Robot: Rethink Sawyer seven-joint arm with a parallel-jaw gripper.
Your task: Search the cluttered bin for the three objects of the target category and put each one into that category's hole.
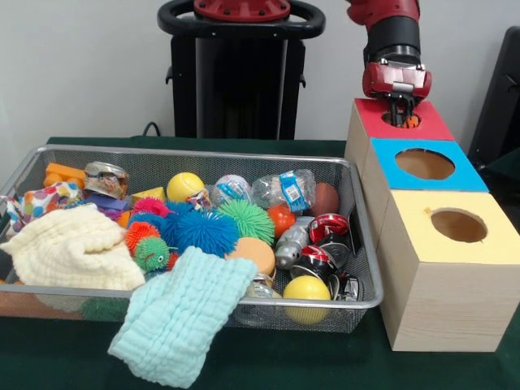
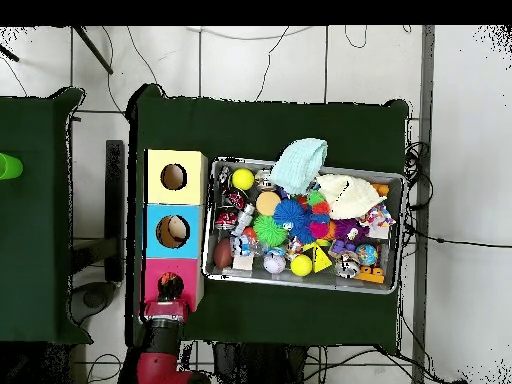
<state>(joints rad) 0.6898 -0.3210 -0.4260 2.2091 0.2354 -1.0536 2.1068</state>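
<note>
Red-topped box (image 1: 426, 123): gripper (image 1: 399, 120) positioned at its hole.
The fingers reach into the hole with an orange object (image 1: 411, 122) just visible beside them; whether they grip it cannot be told. Risk: the object could catch on the hole's edge and fall outside. Further targets presumably remain in the wire bin (image 1: 361, 244).

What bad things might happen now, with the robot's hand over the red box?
The gripper is reaching into the hole of the red box, with something orange showing at its tips. If that is the toy, it might catch on the hole's edge and not drop through. The light green cloth hangs over the front rim of the wire bin, so it may slide out onto the table. It and the cream cloth may also be hiding toys underneath.
</note>
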